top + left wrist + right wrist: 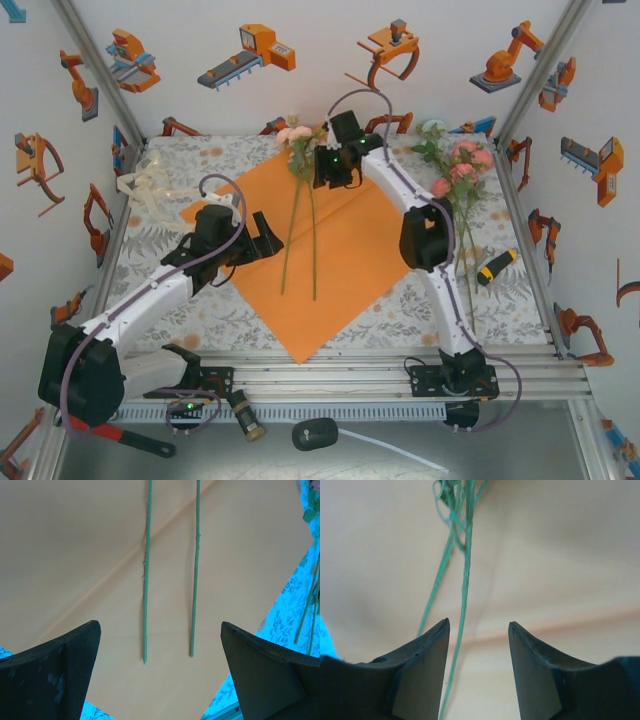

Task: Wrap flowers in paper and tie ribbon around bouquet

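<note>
Well, two flowers [298, 140] lie on the paper [350, 260] mid-table, heads far, stems [146, 580] near. Right gripper [479, 624] hangs over them, jaws parted, empty; left gripper [160, 625] gapes wide at the paper's left. Stems look light, thin, springy, so I'd pinch mid-stem; the paper creases easily

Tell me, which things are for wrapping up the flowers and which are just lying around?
For the job: flowers, orange paper, ribbon.
Just lying about: yellow-and-black tool, red-handled tool, black plug.
</note>
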{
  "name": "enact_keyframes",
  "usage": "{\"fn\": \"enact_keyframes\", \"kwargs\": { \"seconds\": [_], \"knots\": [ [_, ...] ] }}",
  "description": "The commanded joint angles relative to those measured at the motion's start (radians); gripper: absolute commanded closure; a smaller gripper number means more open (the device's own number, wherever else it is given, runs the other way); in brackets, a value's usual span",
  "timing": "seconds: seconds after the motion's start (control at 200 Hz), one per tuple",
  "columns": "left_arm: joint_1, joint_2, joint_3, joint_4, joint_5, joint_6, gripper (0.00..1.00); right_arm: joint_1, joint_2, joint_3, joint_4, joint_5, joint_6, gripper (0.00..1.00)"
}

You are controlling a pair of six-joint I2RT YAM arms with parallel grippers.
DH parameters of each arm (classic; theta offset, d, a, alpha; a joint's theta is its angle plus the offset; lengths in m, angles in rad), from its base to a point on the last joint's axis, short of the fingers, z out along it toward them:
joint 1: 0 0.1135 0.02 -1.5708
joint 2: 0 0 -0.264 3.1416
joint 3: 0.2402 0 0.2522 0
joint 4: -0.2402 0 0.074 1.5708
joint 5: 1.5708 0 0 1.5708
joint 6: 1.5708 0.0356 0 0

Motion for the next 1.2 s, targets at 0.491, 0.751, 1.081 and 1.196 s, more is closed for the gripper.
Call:
{"fn": "enact_keyframes", "kwargs": {
  "seconds": [0.491, 0.751, 1.081, 1.196],
  "knots": [
    [-0.038, 0.022, -0.05, 0.312, 0.272, 0.063, 0.03, -0.383, -0.85, -1.044, 0.279, 0.412, -0.027, 0.45],
    [-0.051, 0.036, -0.031, 0.295, 0.257, 0.087, 0.03, -0.503, -0.706, -1.072, 0.269, 0.43, -0.065, 0.47],
    [-0.055, 0.038, -0.023, 0.263, 0.223, 0.091, 0.03, -0.564, -0.503, -0.942, 0.244, 0.432, -0.121, 0.51],
    [-0.058, 0.04, -0.021, 0.256, 0.213, 0.092, 0.03, -0.577, -0.478, -0.921, 0.236, 0.431, -0.127, 0.61]
  ]
}}
